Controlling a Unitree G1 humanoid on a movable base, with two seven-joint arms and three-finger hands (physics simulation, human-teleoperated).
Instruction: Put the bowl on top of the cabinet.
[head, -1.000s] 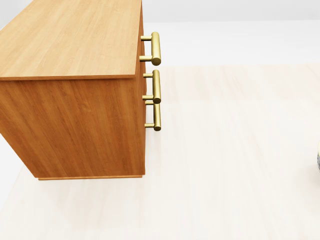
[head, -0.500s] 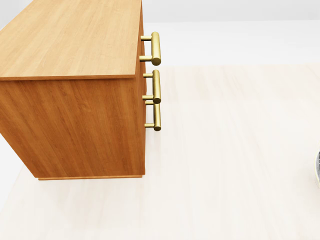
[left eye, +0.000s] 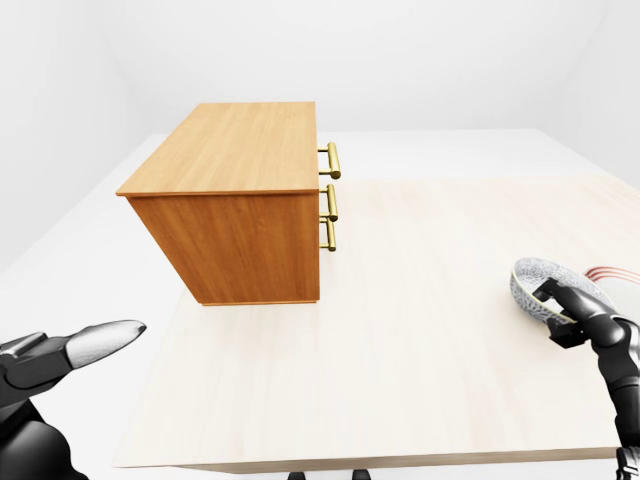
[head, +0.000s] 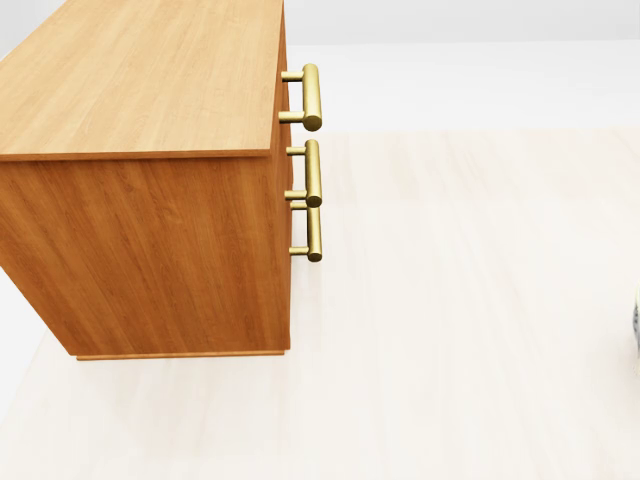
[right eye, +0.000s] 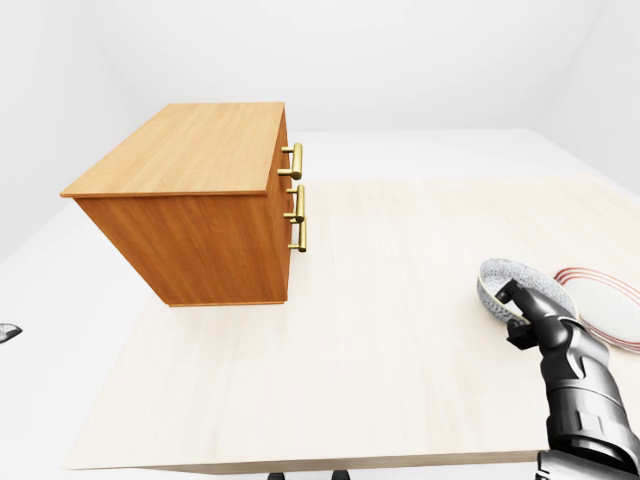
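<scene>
In the eye views my right hand (right eye: 528, 318), pinched on the rim of the bowl (right eye: 500, 278), hides that stretch of it. The bowl covers part of the plate (right eye: 612, 300), which runs off the right edge. My left hand (left eye: 60, 355) is cut by the corner, its grip unreadable. The head view shows the bowl as a sliver at its right edge, and the cabinet (head: 140, 240) is cropped top and left.

One wooden cabinet (left eye: 235, 190) with three brass handles (head: 312, 97) stands far left on one pale table (left eye: 400, 350). One bowl (right eye: 495, 275) and one red-rimmed plate (right eye: 605, 300) are at near right. Two robot hands show: one left hand (left eye: 60, 355), one right hand (right eye: 532, 312).
</scene>
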